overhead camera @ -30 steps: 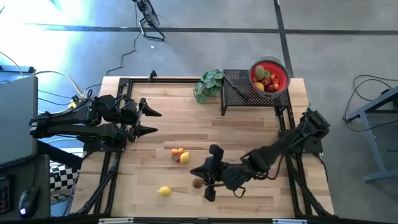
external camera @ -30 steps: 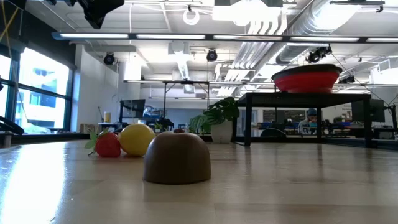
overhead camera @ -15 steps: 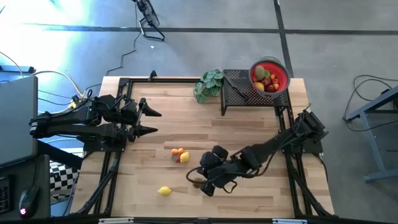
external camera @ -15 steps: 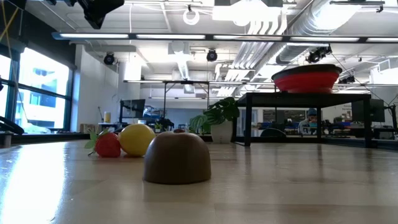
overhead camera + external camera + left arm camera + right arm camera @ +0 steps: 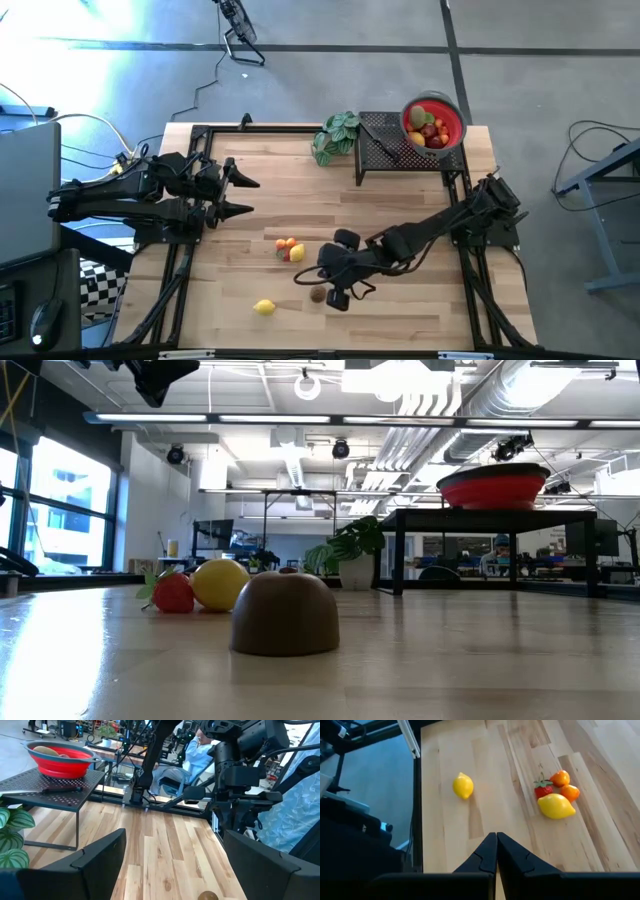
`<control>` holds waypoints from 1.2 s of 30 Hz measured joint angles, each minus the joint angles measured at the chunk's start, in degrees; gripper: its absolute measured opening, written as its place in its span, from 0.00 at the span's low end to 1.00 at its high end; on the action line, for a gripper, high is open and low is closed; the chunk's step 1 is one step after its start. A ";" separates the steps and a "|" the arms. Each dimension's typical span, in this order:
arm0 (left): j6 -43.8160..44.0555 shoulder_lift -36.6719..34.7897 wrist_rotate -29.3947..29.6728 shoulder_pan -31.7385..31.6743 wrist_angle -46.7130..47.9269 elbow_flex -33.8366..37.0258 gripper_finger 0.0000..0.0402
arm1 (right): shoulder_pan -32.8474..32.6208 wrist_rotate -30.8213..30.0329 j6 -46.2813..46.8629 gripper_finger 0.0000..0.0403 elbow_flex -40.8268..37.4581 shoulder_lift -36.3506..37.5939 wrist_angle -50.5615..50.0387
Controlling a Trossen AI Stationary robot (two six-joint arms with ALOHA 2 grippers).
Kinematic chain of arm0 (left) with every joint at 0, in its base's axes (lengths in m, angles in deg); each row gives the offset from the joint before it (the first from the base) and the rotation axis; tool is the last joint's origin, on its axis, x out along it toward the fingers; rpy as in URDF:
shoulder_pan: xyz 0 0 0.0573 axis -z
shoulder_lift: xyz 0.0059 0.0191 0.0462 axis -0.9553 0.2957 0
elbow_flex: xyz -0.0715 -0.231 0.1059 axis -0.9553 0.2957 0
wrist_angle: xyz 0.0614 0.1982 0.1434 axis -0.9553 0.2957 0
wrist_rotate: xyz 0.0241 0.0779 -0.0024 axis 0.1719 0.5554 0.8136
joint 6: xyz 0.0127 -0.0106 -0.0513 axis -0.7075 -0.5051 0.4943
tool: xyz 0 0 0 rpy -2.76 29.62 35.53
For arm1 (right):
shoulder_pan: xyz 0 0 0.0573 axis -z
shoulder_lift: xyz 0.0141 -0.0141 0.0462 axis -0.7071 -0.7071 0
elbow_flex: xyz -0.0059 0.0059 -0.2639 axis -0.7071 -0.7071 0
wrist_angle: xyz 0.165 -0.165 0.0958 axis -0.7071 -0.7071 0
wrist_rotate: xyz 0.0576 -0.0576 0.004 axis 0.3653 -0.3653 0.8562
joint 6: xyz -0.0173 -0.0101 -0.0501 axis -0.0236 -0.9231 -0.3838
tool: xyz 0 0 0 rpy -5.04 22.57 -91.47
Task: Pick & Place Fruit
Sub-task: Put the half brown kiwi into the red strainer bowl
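The right gripper (image 5: 335, 298), fingers together and empty, hovers beside the brown fruit (image 5: 317, 294) near the table's (image 5: 400, 200) front edge, probably preparing to grasp. The left gripper (image 5: 247, 196), fingers apart, waits near the left edge.

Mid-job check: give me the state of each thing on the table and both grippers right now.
Left gripper: open, empty, waiting at the table's left.
Right gripper: shut, empty, high above the table, to the side of the brown fruit.
Brown fruit: loose on the table.
Lemon: alone on the table.
Fruit cluster: bunched together.
Red bowl: on the black stand, holding fruit.
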 joint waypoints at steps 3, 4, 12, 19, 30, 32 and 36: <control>0.00 -0.02 0.00 0.00 -0.02 0.00 0.81 | 0.00 -0.01 -0.86 0.01 0.00 0.00 -0.56; 0.00 0.00 0.00 0.01 0.00 0.00 0.81 | 0.00 -0.01 -1.40 0.01 0.00 0.00 -0.69; 0.00 0.00 0.00 0.01 -0.02 0.00 0.81 | 0.22 -0.46 -2.38 0.14 0.00 0.00 -0.68; 0.00 0.00 0.00 0.00 -0.02 0.00 0.81 | 0.26 -1.51 -2.46 0.46 0.00 0.00 -0.68; 0.00 0.00 0.00 0.00 -0.04 0.00 0.81 | 0.24 -1.53 -4.20 0.66 0.00 0.00 -0.64; -0.01 0.00 0.00 0.00 -0.04 0.00 0.81 | 0.24 -1.53 -4.34 0.66 0.00 0.00 -0.64; 0.00 0.00 0.00 0.00 -0.04 0.00 0.81 | 0.26 -1.55 -4.38 0.66 0.00 0.00 -0.63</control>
